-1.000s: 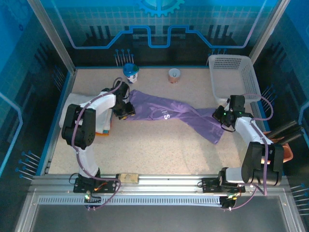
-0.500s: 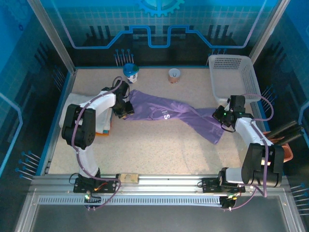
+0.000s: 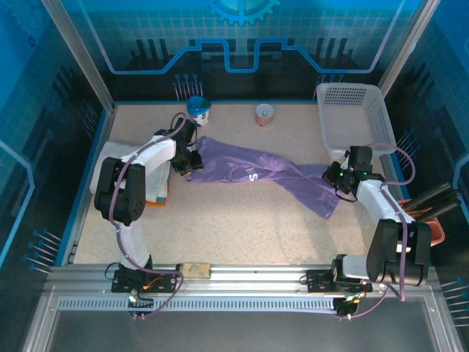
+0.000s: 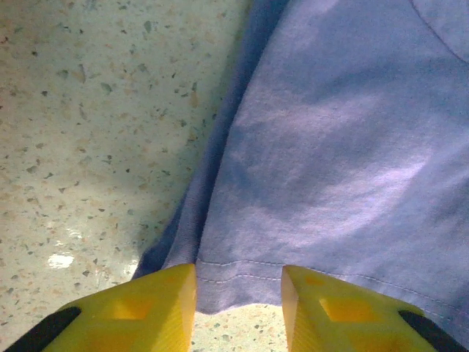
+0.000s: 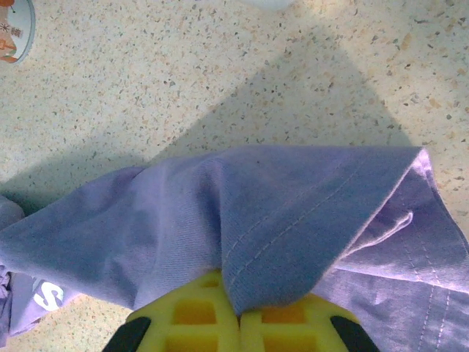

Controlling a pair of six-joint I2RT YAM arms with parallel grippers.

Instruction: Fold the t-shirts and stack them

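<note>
— Where does the overhead camera sit?
— High above and behind the arm bases (image 3: 139, 277). It looks forward and down over the whole table (image 3: 242, 220), as far as the back wall (image 3: 242, 44).
— And the left wrist one?
— Very close, looking almost straight down past the left gripper (image 4: 239, 282) at the hem of the purple shirt (image 4: 330, 161), with bare tabletop beside it.
— The right wrist?
— Just as near, aimed down over the right gripper (image 5: 238, 308) at a fold of the same shirt.
— What do the views share?
— The shirt. The overhead view takes in its full length, and each wrist view sees one end.
</note>
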